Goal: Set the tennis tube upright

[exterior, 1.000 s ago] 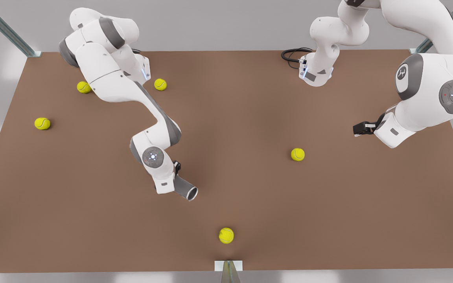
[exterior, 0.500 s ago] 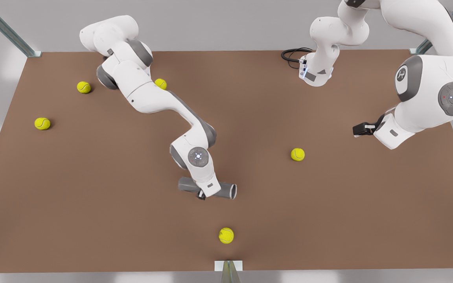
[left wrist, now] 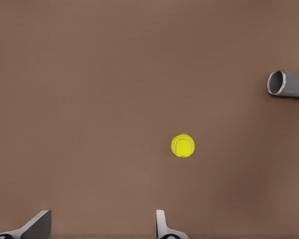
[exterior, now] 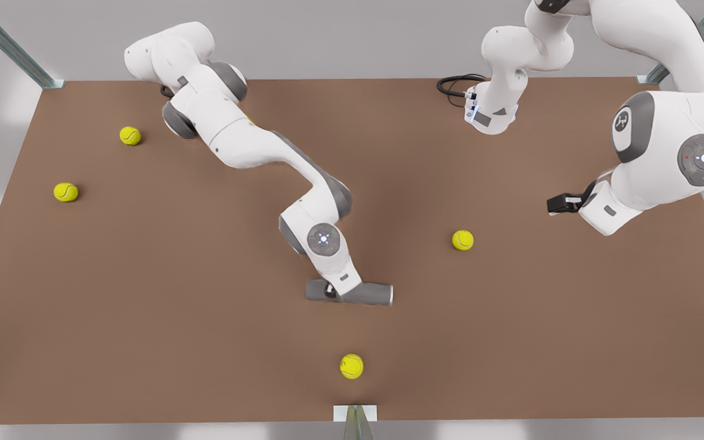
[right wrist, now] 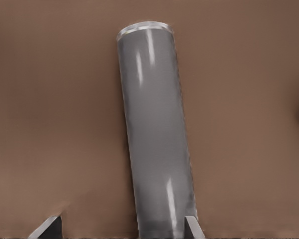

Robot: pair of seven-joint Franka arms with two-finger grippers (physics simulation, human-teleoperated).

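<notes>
The tennis tube (exterior: 369, 294) is a grey cylinder with a silvery rim, lying flat on the brown table (exterior: 511, 342) near the front centre. The arm on the front view's left reaches down onto it, so its right gripper (exterior: 331, 292) straddles the tube. In the right wrist view the tube (right wrist: 154, 134) runs between the spread fingers of the right gripper (right wrist: 120, 226), close against one fingertip (right wrist: 192, 226), with a wide gap on its other side. The left gripper (exterior: 552, 203) hangs open at the front view's right; its wrist view shows its own fingers of the left gripper (left wrist: 102, 226) and the tube's open end (left wrist: 288, 83).
Yellow tennis balls lie about the table: one (exterior: 462, 240) between the two grippers, also seen as the ball (left wrist: 183, 146), one (exterior: 351, 366) near the front edge, and two (exterior: 130, 135) (exterior: 65, 192) at the far left. A black cable (exterior: 454, 82) coils by the far arm base.
The right arm swung toward the front view's right, and the tube went with it, from tilted toward the camera to lying flat. The left arm barely moved.
</notes>
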